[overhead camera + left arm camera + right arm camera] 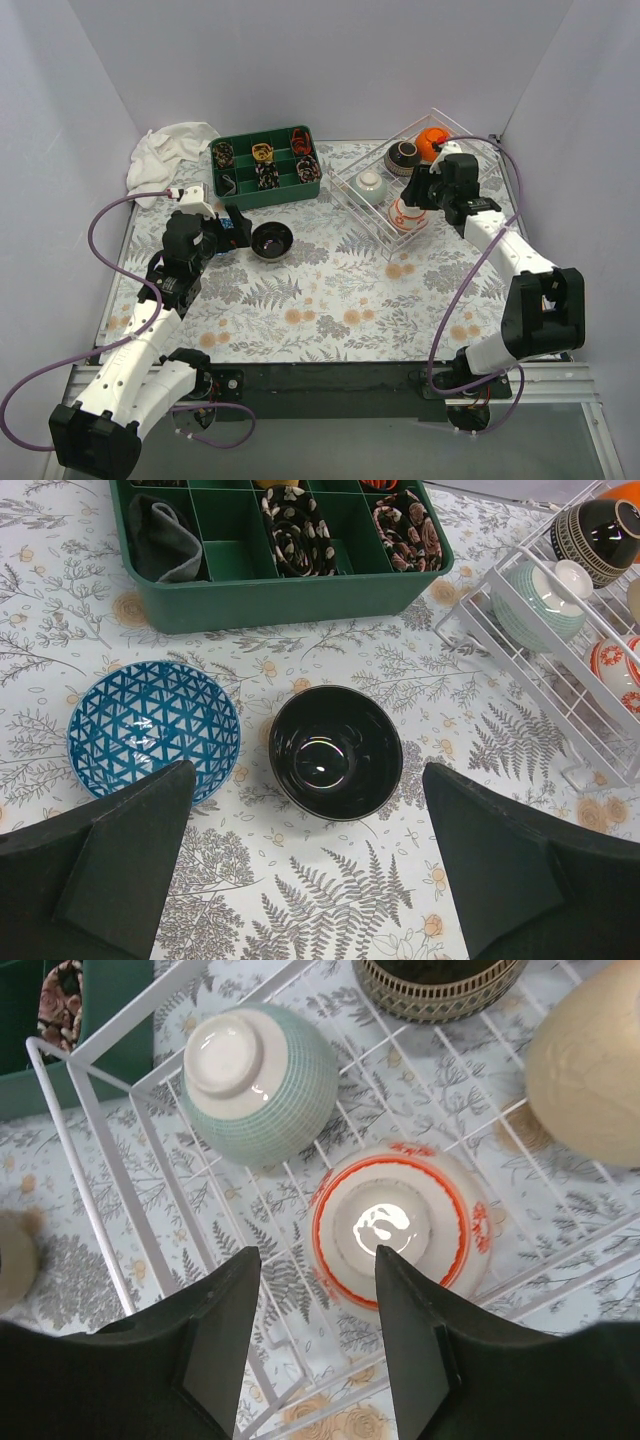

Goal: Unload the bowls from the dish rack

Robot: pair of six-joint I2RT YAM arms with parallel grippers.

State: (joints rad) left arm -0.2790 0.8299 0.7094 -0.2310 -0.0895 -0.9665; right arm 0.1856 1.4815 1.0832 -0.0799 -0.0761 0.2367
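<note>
The white wire dish rack point(360, 215) stands at the back right. It holds an orange bowl point(432, 142), a dark patterned bowl point(403, 156), a pale green bowl point(371, 183) and a white bowl with red rings point(408, 213), all lying tipped or upside down. My right gripper point(316, 1260) is open just above the rack point(62, 1115), its right finger over the red-ringed bowl point(400, 1225); the green bowl point(262, 1082) lies beyond. A black bowl point(335, 752) and a blue patterned bowl point(153, 730) stand upright on the table. My left gripper point(310, 880) is open and empty just short of them.
A green divided tray point(265, 165) with small items stands at the back centre, close behind the black bowl point(271, 240). A white cloth point(170, 150) lies in the back left corner. The tray's corner point(110, 1020) sits next to the rack's left end. Walls enclose the table.
</note>
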